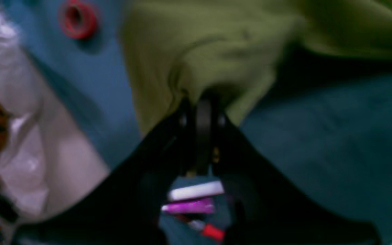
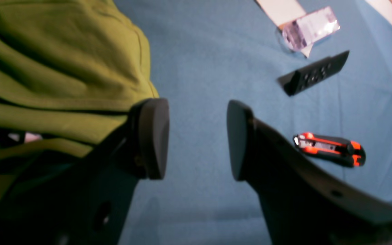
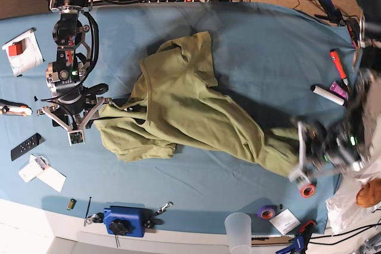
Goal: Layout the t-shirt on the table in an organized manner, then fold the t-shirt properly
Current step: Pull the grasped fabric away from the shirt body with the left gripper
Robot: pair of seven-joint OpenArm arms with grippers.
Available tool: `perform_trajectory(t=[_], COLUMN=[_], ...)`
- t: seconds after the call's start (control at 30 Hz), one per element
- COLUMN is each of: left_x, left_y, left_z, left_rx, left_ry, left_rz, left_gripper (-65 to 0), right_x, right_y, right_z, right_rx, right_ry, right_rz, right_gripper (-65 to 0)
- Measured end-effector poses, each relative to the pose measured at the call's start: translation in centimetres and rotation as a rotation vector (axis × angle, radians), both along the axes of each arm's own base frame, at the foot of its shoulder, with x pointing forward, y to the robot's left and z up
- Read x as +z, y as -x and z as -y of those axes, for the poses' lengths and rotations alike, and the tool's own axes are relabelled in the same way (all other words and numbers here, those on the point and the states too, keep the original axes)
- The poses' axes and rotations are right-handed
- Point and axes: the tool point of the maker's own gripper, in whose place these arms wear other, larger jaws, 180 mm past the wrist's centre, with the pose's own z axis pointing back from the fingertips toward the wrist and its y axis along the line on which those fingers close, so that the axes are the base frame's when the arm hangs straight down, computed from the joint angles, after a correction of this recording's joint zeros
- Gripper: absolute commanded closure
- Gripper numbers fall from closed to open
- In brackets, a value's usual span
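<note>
Shirt: the olive-green cotton t-shirt (image 3: 190, 111) lies crumpled mid-way on the teal-blue cloth table (image 3: 256, 34).
Left tool (image 1: 201, 102): clamped on the shirt's edge.
Right tool (image 2: 197, 137): wide, empty, beside the shirt.
Risk: a one-sided pull may bunch the fabric.

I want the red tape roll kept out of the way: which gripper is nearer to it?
Left. The left gripper, shut on the t-shirt, sits just above the red tape roll. The right gripper is open, far across the table.
</note>
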Motion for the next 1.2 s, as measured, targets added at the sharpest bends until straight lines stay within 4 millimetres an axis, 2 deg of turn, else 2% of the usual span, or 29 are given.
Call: perform_trajectory(t=[0.07, 0.17, 0.27, 0.4, 0.43, 0.5, 0.53, 0.6, 0.7, 0.77, 0.9, 1.03, 1.1, 1.2], left_x=[-0.4, 0.0, 0.8, 0.4, 0.0, -0.3, -0.4, -0.4, -0.5, -0.4, -0.9, 0.0, -0.1, -1.3], left_y=[1.6, 3.8, 5.4, 6.8, 7.2, 7.6, 7.6, 7.5, 7.5, 7.6, 8.2, 8.0, 8.0, 8.0], left_z=[0.2, -1.0, -2.8, -3.3, -3.2, -3.0, -3.0, -3.8, -6.0, -6.0, -3.6, -0.9, -0.6, -1.7], left_rx=[0.018, 0.068, 0.137, 0.146, 0.131, 0.124, 0.128, 0.173, 0.264, 0.259, 0.029, -0.158, -0.172, -0.142], left_ry=[0.006, -0.019, -0.028, 0.036, 0.037, 0.054, 0.054, 0.031, -0.047, -0.057, -0.076, -0.027, -0.016, -0.03], left_rz=[0.03, 0.096, 0.164, 0.199, 0.193, 0.191, 0.19, 0.2, 0.205, 0.201, 0.174, 0.245, 0.245, 0.208], left_gripper=[0.0, 0.0, 0.0, 0.0, -5.6, -22.5, -28.3, -33.1, -33.1, -33.1, -33.1, -33.1, -33.1, -33.1], right_x=[0.0, 0.0, 0.0, 0.0, 0.0, 0.0, 0.0, 0.0, 0.0, 0.0, 0.0, 0.0, 0.0, 0.0], right_y=[0.0, 0.0, 0.0, 0.0, 0.0, 0.0, 0.0, 0.0, 0.0, 0.0, 0.0, 0.0, 0.0, 0.0], right_z=[0.0, 0.0, 0.0, 0.0, 0.0, 0.0, 0.0, 0.0, 0.0, 0.0, 0.0, 0.0, 0.0, 0.0], right_rx=[0.0, 0.0, 0.0, 0.0, 0.0, 0.001, 0.0, 0.0, 0.001, 0.001, 0.0, 0.0, 0.0, 0.0], right_ry=[0.0, 0.0, 0.0, -0.001, -0.001, -0.001, -0.001, 0.0, 0.0, 0.0, 0.0, 0.0, 0.0, 0.0], right_rz=[-0.001, 0.0, 0.0, 0.0, 0.0, 0.0, 0.0, 0.0, 0.0, 0.0, 0.0, 0.0, 0.0, 0.0], right_gripper=[-27.9, -27.9, -27.9, -27.9, -27.9, -27.9, -27.9, -27.9, -27.9, -27.9, -27.9, -27.9, -27.9, -27.9])
